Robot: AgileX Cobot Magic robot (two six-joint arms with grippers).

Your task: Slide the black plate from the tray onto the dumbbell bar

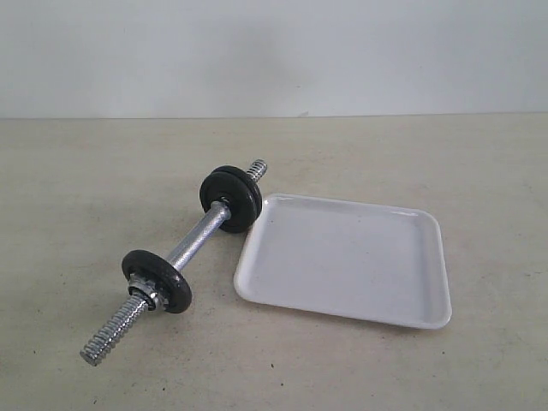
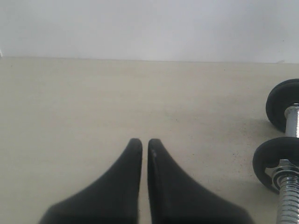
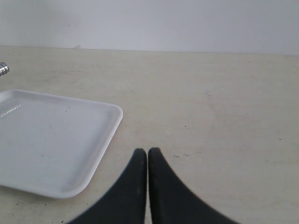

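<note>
The chrome dumbbell bar (image 1: pixel 193 243) lies on the table left of the white tray (image 1: pixel 342 257), which holds nothing. The black plate (image 1: pixel 231 199) sits on the bar near its far threaded end. A second black disc (image 1: pixel 157 280) with a silver nut sits near the bar's close end. In the left wrist view my left gripper (image 2: pixel 145 142) is shut and empty over bare table, with both discs (image 2: pixel 281 105) (image 2: pixel 264 159) off to one side. My right gripper (image 3: pixel 147 151) is shut and empty beside the tray's corner (image 3: pixel 110 116). Neither gripper shows in the exterior view.
A pale wall (image 1: pixel 274 51) stands behind the beige table (image 1: pixel 94 171). One threaded end of the bar (image 3: pixel 3 69) shows at the edge of the right wrist view, beyond the tray.
</note>
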